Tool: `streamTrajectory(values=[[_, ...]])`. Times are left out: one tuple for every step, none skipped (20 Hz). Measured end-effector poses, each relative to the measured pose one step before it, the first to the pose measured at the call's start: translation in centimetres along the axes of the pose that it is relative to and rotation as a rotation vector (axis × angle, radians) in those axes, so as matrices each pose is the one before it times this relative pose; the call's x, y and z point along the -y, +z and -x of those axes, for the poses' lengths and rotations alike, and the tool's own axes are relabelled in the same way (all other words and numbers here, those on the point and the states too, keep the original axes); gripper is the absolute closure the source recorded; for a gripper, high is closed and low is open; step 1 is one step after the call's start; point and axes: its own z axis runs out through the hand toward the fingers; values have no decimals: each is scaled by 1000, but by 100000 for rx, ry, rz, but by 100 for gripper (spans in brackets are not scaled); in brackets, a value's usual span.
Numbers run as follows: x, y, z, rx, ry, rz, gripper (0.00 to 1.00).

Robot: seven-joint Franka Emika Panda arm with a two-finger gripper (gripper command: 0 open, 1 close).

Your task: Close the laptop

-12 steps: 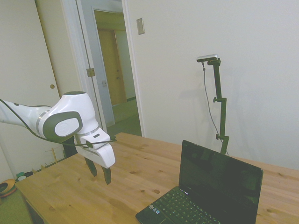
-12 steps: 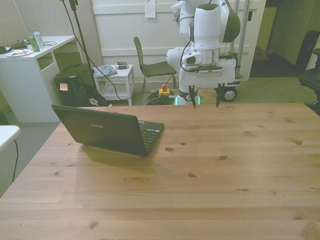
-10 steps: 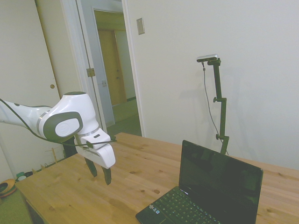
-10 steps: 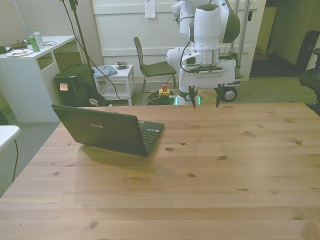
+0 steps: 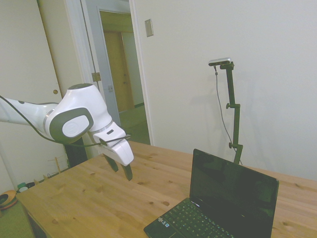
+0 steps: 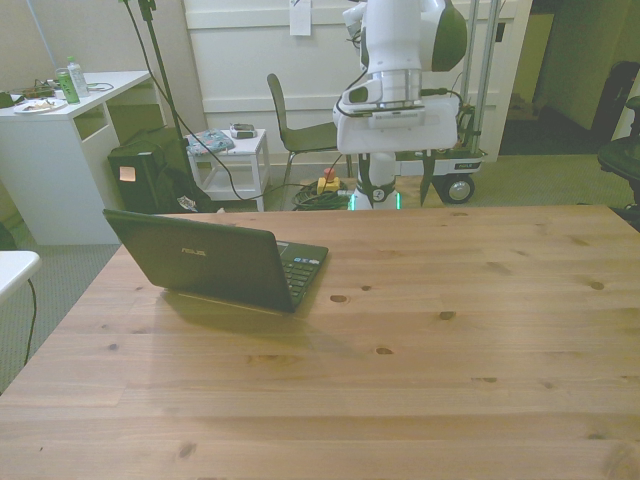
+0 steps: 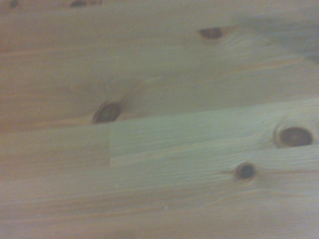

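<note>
The laptop is small and black and stands open on the wooden table, with its dark screen upright and its keyboard in front. In the front view the laptop sits toward the front view's left, its lid back facing the camera. My gripper hangs open above the table, well apart from the laptop and holding nothing. In the front view the gripper is over the table's far edge. The wrist view shows only bare knotted wood.
Behind the table in the front view stand a dark chair, a small white side table and a white desk at the left. An open doorway shows in the side view.
The gripper has risen and tilted, moving a little toward the laptop. The laptop has not moved and its lid stands at the same angle.
</note>
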Motion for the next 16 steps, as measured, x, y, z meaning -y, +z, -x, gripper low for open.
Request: streamTrajectory(values=[[-432, -839, -1003, 4, 2200, -398, 0], [-396, -890, -942, 134, 2089, -321, 0], [-248, -1051, -965, 97, 1938, -584, 0], [-97, -1353, -1076, 12, 2027, -813, 0], [78, -1440, -1063, -321, 1723, -963, 0], [251, -1808, -1315, -455, 1902, -1446, 0], [363, -1696, -1363, -640, 1736, -1351, 0], [474, -1474, -1510, -696, 1709, -1106, 0], [459, -891, -1410, -535, 1592, -650, 0], [559, -555, -1435, -217, 1654, -492, 0], [692, -236, -1335, -69, 1521, -371, 0], [725, 3, -1330, -111, 1492, -154, 0], [728, 147, -1244, 93, 1274, 307, 0], [751, 195, -1151, 351, 1275, 183, 0], [720, 122, -1066, 401, 1240, 50, 0], [671, 65, -1091, 57, 1073, 295, 0]])
